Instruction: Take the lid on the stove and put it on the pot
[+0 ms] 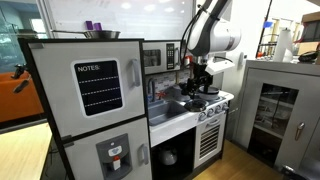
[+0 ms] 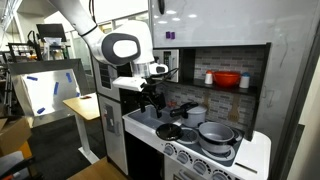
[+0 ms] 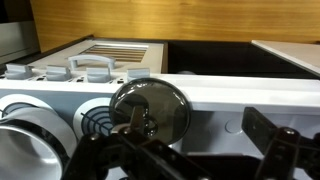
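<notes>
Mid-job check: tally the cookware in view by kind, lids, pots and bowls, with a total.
Lid: 1
Pots: 2
Bowl: 1 (red bowl on the shelf)
Total: 4

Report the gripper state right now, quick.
Gripper: open. In the wrist view its jaws overlap the lower edge of the lid, but they are not shut on it.

Closed stove [image 2: 250, 152] front; floor beyond
</notes>
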Action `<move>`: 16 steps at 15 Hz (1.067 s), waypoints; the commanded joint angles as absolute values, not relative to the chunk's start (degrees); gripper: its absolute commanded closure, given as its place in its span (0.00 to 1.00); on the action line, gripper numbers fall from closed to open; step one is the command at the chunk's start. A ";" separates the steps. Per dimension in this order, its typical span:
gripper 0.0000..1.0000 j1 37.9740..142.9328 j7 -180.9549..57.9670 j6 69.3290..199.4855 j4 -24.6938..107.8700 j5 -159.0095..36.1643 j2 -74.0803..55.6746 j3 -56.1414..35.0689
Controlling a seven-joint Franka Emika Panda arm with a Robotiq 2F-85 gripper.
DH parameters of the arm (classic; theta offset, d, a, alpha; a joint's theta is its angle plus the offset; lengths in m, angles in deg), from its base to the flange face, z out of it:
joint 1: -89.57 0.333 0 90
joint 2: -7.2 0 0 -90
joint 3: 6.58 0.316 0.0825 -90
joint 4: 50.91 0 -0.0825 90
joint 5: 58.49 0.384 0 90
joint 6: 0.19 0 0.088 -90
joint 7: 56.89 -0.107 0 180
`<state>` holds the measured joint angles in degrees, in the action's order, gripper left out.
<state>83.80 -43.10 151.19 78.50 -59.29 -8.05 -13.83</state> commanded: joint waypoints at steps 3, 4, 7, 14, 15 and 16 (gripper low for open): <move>0.00 79.29 -38.31 155.37 74.73 -56.52 -13.05 -10.46; 0.00 78.73 -37.88 155.63 74.07 -56.24 -13.66 -10.12; 0.00 76.67 -36.05 156.20 72.17 -55.21 -15.53 -8.70; 0.00 73.93 -34.25 156.28 68.92 -54.42 -19.04 -6.38; 0.00 73.67 -34.19 156.50 68.75 -54.41 -19.29 -6.17; 0.00 73.46 -34.15 156.60 68.50 -54.46 -19.56 -6.03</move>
<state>75.42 -36.51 155.50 69.62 -55.86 -18.47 -7.81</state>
